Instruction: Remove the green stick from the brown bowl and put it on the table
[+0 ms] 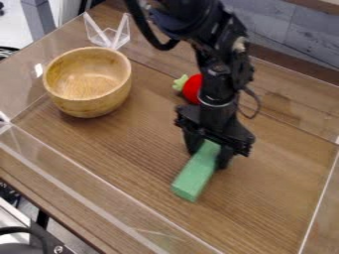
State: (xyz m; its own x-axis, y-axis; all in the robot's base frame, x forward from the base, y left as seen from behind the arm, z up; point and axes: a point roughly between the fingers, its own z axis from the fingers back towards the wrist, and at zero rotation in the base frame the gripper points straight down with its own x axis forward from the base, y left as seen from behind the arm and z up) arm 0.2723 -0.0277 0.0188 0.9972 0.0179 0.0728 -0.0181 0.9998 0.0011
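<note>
Lying on the table (93, 149), the green stick (196, 174) is clasped at its upper end by the gripper (213, 149). The brown bowl (87, 81) is seen well apart.

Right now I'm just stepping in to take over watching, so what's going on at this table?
A single robot arm has its tool pointing down over the upper end of the green stick, fingers on either side of it. The stick's lower end rests on the table; whether it's gripped isn't clear. The brown bowl sits empty at the back left, well apart. A red fruit toy lies behind the arm.
</note>
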